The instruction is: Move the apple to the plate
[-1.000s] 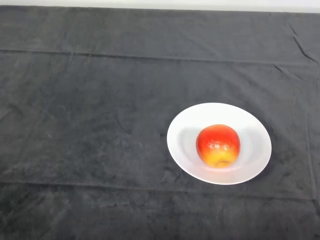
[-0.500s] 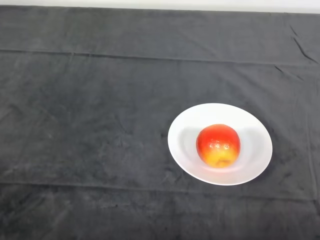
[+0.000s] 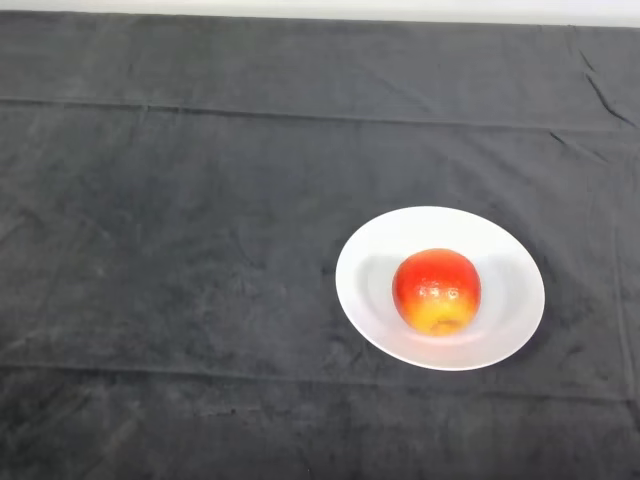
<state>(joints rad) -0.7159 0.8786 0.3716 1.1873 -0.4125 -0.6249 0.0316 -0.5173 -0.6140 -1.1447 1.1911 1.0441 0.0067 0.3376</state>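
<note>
On the white plate (image 3: pixel 372 262), slightly toward its near side of centre, sits the apple (image 3: pixel 436 290), red over most of its skin and yellow at the lower front. It rests on the plate's floor, clear of the rim on every side, upright as far as can be told; stem end not discernible. Plate lies on the dark cloth (image 3: pixel 180 260) covering the table, which shows a few long creases. No part of the robot appears, so the one relation that would govern a next move, the apple's bearing from the left hand, cannot be read; whether that hand is open or closed cannot be told either. The apple is near-round, so no long axis to align with. Judgement: goal condition looks met, apple inside plate and stable, no roll risk apparent given the raised rim around it. Nothing further appears required beyond confirming rest.
</note>
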